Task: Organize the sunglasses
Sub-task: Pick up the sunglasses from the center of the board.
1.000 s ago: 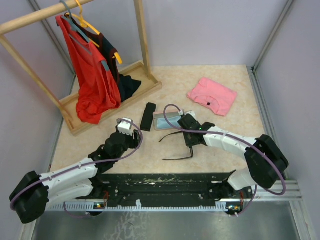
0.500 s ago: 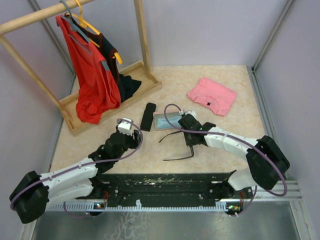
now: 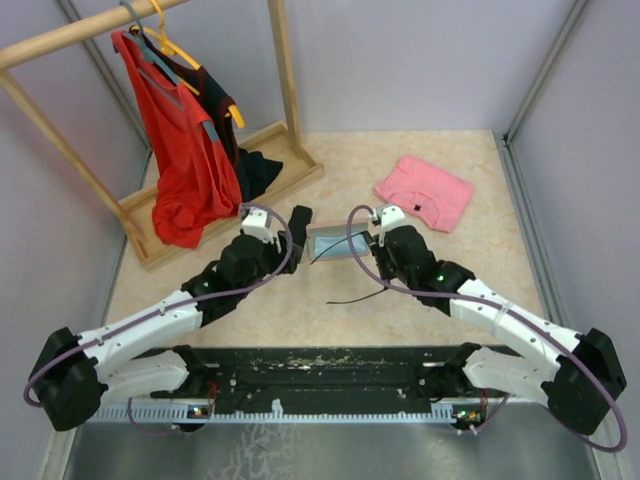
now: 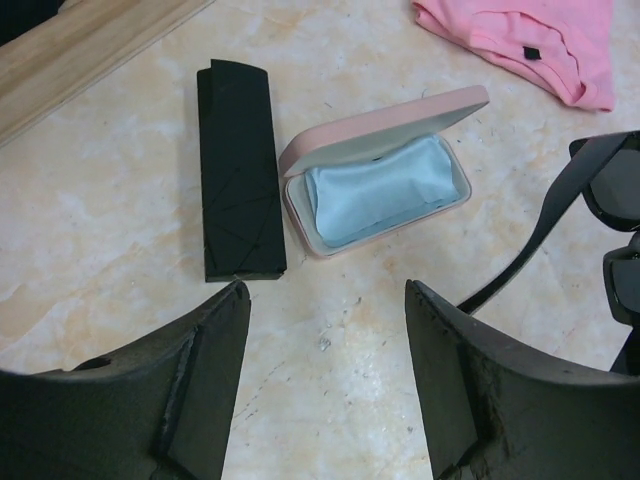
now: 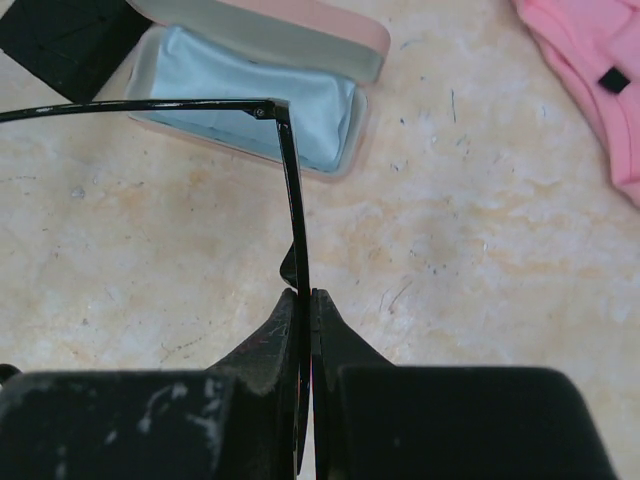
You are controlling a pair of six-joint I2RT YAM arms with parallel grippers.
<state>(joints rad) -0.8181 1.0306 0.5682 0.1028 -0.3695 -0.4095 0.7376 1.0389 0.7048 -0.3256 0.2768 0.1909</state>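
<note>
The pale stone table (image 3: 300,310) has an open pink case (image 4: 400,120) on it with a soft blue cloth (image 4: 375,195) inside. A black case (image 4: 238,170) lies just beside it. The right gripper (image 5: 303,300) is squeezed tight on the black sunglasses (image 5: 292,170) and holds them up in the air near the pink case. It pinches only a thin bit (not much to hold), so they may twist or slip out. Their arms stick out unfolded, so they could catch on the rim and not fit. The left gripper (image 4: 327,300) hangs wide open close by, holding nothing, and the two could bump.
</note>
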